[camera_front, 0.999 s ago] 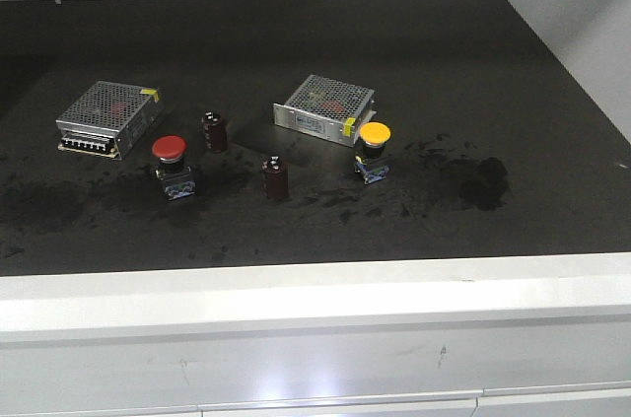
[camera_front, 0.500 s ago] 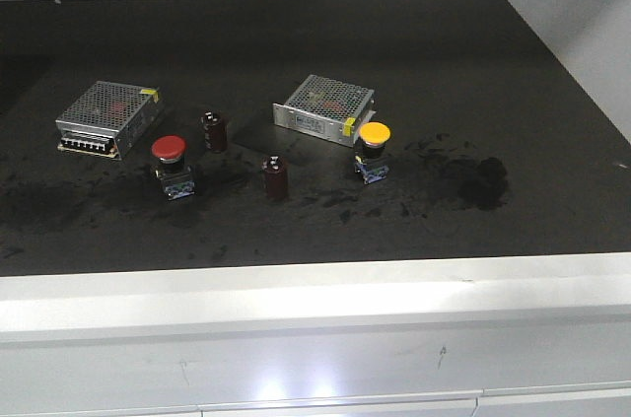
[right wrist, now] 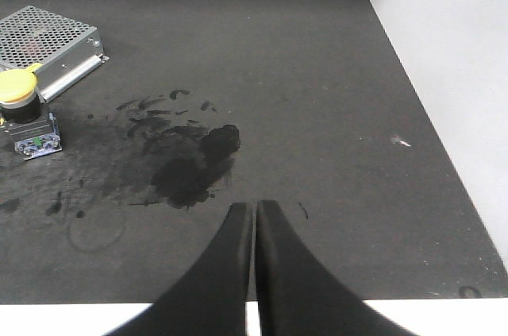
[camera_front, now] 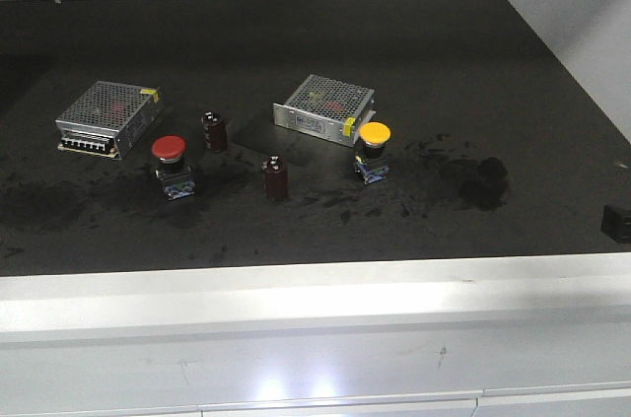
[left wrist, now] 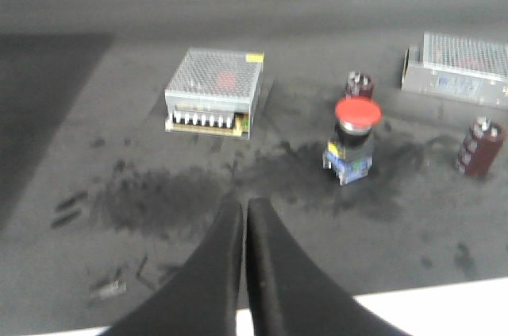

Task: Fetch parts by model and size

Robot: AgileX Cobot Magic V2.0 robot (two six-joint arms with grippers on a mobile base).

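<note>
Over front table edge, right hand

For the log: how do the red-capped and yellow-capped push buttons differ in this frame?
Cap colour: the red-capped button versus the yellow-capped button. Place: the red one stands left, apart from the left metal box; the yellow one stands right, close in front of the right metal box. Both stand upright on dark bodies with blue bottoms, untouched.
</note>
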